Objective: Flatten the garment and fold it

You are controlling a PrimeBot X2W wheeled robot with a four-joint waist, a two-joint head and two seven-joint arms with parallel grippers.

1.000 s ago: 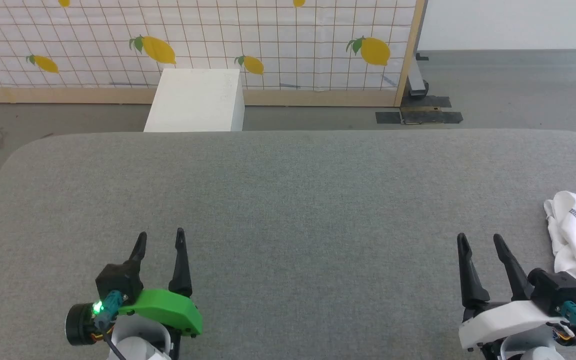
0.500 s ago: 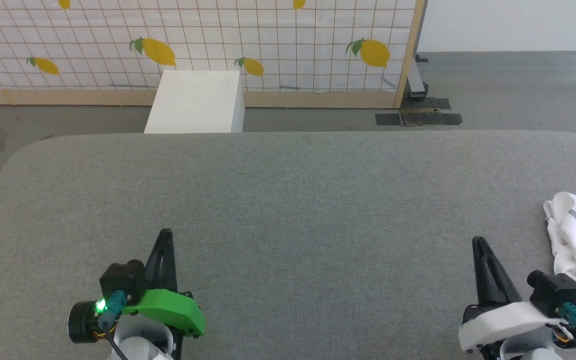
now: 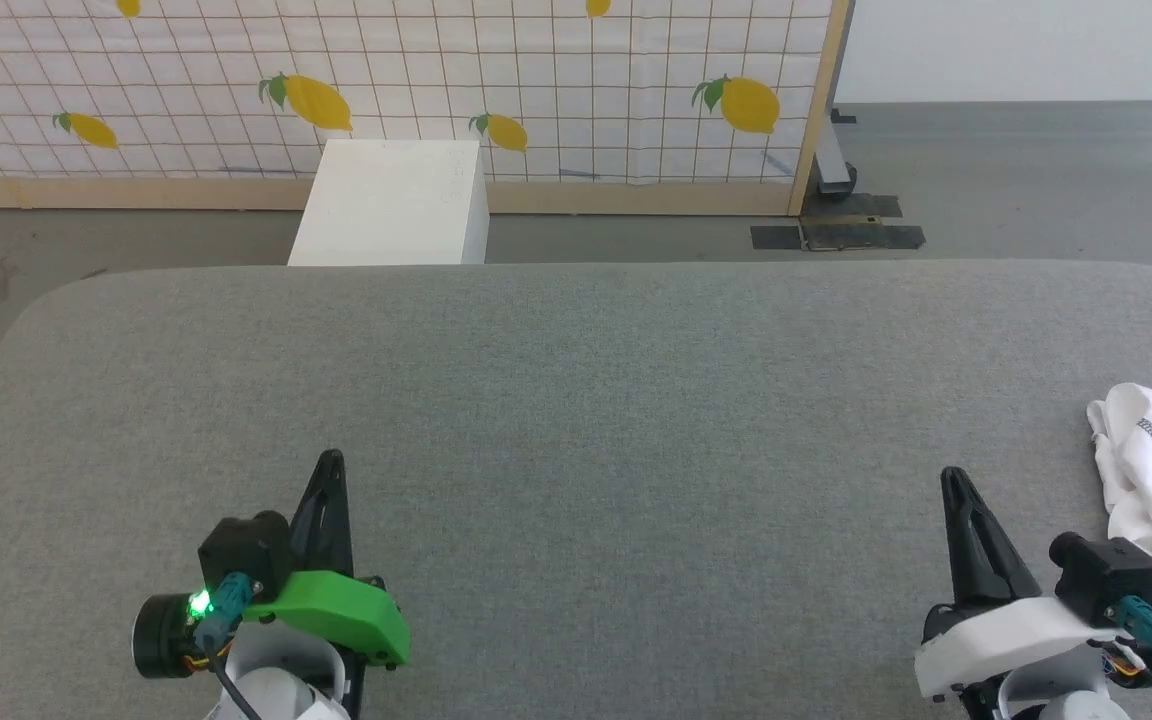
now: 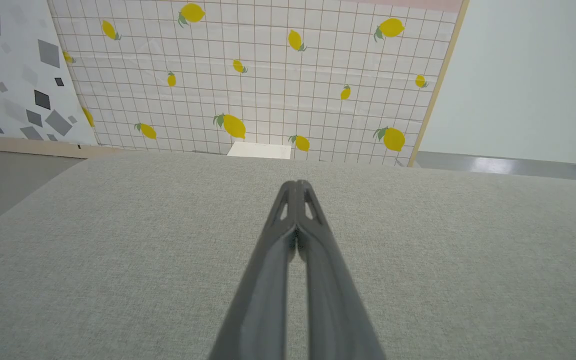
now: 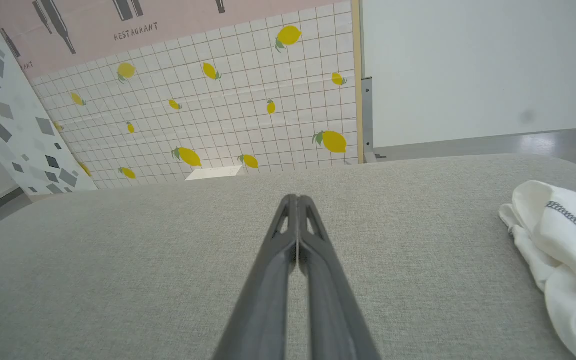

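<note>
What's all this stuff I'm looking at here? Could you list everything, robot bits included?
grey fabric-covered table: one, grey, fills the foreground under both arms
white thin-fabric garment with a dark grey zigzag seam: one, white, crumpled at the table's right edge
rigid white box: one, white, on the floor beyond the table's far edge
wood-framed screen of white tiles with lemons: one, white and yellow, behind the box
white panel with grey geometric shapes: one, left of the lemon screen
pink poster reading RESTAURANT: one, pink, above the lemon screen
smooth grey floor: grey, around the table
left gripper: one, dark fingers on a green housing, shut, lower left
right gripper: one, dark fingers on a white housing, shut, lower right, beside the garment
</note>
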